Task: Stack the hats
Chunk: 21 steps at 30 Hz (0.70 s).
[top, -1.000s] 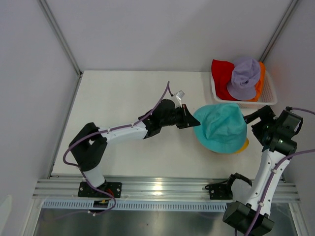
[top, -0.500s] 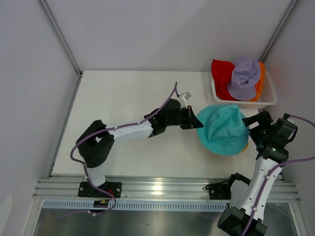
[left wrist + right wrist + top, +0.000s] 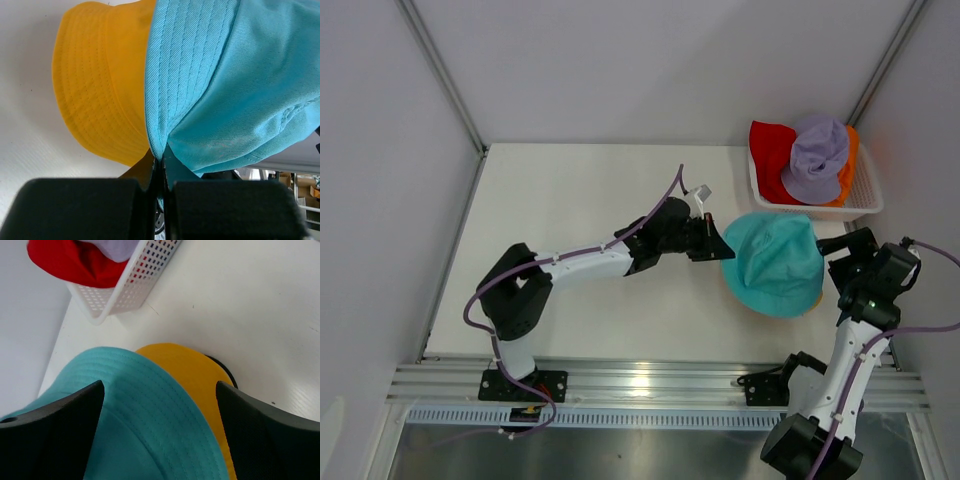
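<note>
left gripper (image 3: 159, 165): clamped tight on the brim edge of the teal hat (image 3: 775, 262), fabric pinched between the jaws
right gripper (image 3: 159, 387): jaws spread wide, nothing in them, hanging just to the right of the teal hat and pointed at it
teal hat: held up in the air over the yellow hat (image 3: 100, 90) on the right side of the table (image 3: 570, 200), covering most of it
yellow hat: under the teal one, only a sliver poked out at the near-right in the top view; the wrist cams showed more of its brim
basket (image 3: 865, 195): white mesh thing in the far right corner, just beyond the teal/yellow pair
red hat (image 3: 770, 150): in the basket, left side, flopped over the rim
lavender hat (image 3: 817, 155): on top of the pile in the basket
orange hat (image 3: 850, 160): in the basket too, peeking out on the right from under the lavender one
</note>
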Each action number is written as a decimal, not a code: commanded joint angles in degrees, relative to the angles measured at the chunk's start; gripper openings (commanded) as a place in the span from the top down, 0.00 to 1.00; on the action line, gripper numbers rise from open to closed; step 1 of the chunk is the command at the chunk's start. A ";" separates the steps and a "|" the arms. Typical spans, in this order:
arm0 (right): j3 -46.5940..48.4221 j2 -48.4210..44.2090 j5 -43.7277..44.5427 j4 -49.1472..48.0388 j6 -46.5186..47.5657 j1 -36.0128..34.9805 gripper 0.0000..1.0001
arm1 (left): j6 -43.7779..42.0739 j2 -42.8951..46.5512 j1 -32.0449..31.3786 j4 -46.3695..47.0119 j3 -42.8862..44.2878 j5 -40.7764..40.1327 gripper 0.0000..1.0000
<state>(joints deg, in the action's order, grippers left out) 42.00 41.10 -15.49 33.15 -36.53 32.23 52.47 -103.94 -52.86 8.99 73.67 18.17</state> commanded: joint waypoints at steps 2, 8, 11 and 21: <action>-0.59 1.43 -2.69 -6.68 -4.07 2.83 0.04 | -1.23 1.02 -0.49 -0.03 0.16 -0.68 0.99; -7.09 -1.36 -14.74 -13.71 -8.29 7.41 0.04 | -0.44 2.51 -0.49 2.60 -2.56 -0.86 0.99; -10.00 -3.40 -18.96 -19.33 -9.52 7.76 0.04 | -0.70 2.95 -0.49 2.87 -2.56 -0.95 0.99; -14.93 -3.49 -27.22 -28.92 -13.56 7.85 0.23 | -1.75 3.04 -0.49 0.59 0.33 -1.12 0.99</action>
<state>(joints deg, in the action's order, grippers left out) 27.99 38.22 -37.95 11.14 -47.51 39.86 52.40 -103.70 -52.86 9.41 71.57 17.58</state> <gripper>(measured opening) 0.800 0.012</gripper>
